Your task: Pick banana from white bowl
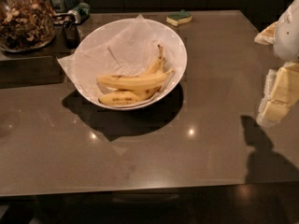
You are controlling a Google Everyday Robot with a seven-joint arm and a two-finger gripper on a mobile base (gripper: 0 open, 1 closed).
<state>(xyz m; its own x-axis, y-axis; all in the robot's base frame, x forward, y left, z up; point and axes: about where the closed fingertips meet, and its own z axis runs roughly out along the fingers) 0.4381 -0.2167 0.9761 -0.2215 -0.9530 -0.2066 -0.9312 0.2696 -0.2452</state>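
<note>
Yellow against crinkled paper, the banana (135, 80) lies across the middle of the white bowl (181, 55), resting on a shorter speckled banana (122, 98) at the bowl's near side. The gripper (279, 94) hangs well right of the bowl, cut off by the frame edge; it is open. It should probably come in over the bowl's right rim and grasp the banana at mid-length, across its width. Another banana behind it is partly hidden.

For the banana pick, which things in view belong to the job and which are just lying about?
Job:
banana, lying in the bowl
white bowl
gripper, at the right edge, apart from the bowl

Lying about:
speckled banana, same bowl
nut jar
sponge
</note>
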